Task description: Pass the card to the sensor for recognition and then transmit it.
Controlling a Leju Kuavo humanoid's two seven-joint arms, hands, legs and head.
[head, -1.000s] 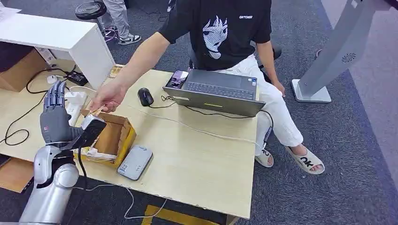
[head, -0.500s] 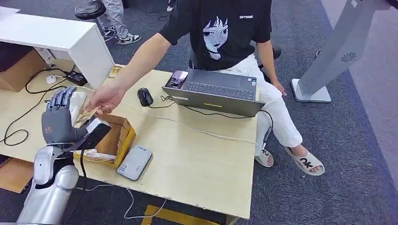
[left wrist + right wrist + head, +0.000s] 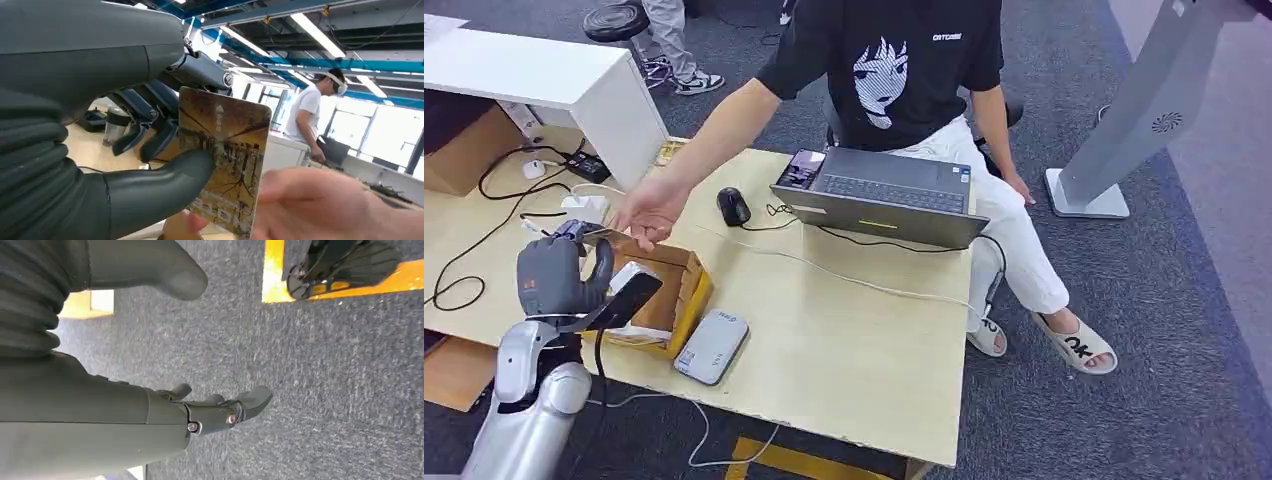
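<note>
Sepia-printed card [image 3: 224,165], pinched in your left hand [image 3: 554,275] between thumb and fingers, a person's hand [image 3: 652,208] touching its far end, the grey sensor [image 3: 712,346] lying on the desk [image 3: 844,350] nearby toward your right; right hand [image 3: 220,412] hangs empty, fingers loosely apart.

Even indoor light falls on my table [image 3: 844,330], shadows faint. From my left wrist, ceiling strip lights [image 3: 315,30] and far windows glare white, and the person's hand [image 3: 330,205] close by is blurred.
</note>
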